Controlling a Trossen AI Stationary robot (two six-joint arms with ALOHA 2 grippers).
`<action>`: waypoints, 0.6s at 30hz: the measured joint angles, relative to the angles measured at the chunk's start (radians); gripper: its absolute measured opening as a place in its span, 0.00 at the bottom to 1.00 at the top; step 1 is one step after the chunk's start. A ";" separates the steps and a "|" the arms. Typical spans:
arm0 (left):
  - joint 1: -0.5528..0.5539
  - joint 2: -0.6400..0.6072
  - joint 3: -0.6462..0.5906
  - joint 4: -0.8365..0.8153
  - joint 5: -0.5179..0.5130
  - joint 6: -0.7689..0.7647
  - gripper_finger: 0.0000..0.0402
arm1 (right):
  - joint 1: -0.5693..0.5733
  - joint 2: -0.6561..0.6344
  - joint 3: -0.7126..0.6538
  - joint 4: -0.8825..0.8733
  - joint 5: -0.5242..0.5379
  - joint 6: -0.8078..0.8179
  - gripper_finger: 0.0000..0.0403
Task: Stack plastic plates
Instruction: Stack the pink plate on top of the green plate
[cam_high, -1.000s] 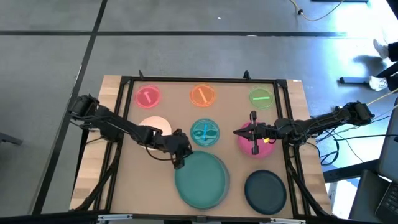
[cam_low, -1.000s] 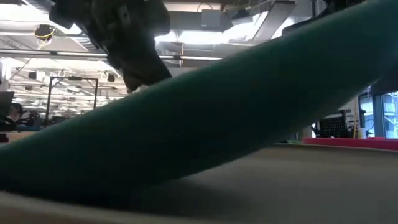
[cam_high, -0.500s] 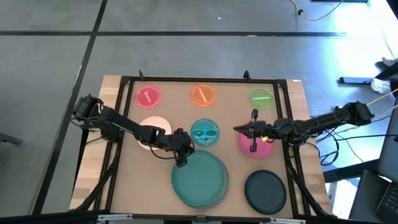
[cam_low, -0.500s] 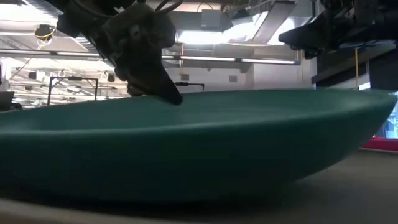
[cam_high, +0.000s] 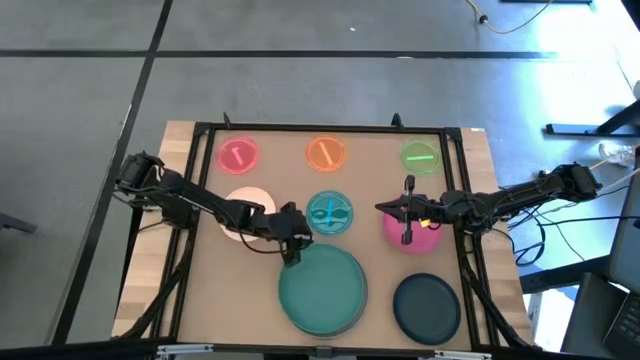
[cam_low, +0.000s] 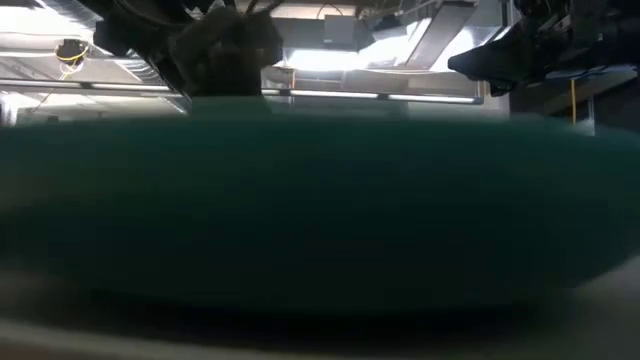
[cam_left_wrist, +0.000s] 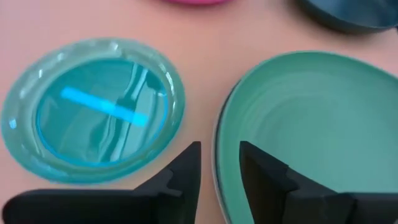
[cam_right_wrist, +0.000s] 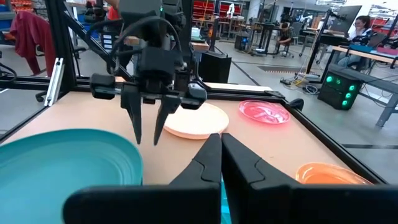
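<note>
The large teal plate (cam_high: 322, 290) lies flat at the table's near middle on a grey plate, of which only a thin rim (cam_left_wrist: 215, 152) shows. My left gripper (cam_high: 291, 252) stands open at the teal plate's far-left rim (cam_left_wrist: 219, 134), one finger on each side of it. In the right wrist view the fingers (cam_right_wrist: 138, 134) hang just over that rim. My right gripper (cam_high: 381, 210) is shut and held level above the magenta plate (cam_high: 398, 232).
The clear blue plate (cam_high: 328, 213) lies just beyond the teal one, and the pale pink plate (cam_high: 250, 205) sits under my left arm. A black plate (cam_high: 427, 307) is at the near right. Small pink (cam_high: 238, 155), orange (cam_high: 325, 153) and green (cam_high: 420, 157) plates line the far edge.
The teal plate was tilted, its right side raised and its far-left rim in my left gripper. The raised side has come down and the plate now lies level on the grey plate.
</note>
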 joint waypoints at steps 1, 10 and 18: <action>0.000 -0.013 0.000 -0.003 0.001 0.021 0.26 | 0.000 0.000 0.000 0.002 0.000 0.000 0.00; -0.023 -0.157 -0.056 0.065 -0.046 0.253 0.25 | 0.000 0.023 0.020 -0.004 0.001 0.035 0.00; -0.055 -0.160 -0.370 0.748 -0.098 0.408 0.25 | 0.000 0.235 0.201 -0.192 0.016 0.079 0.00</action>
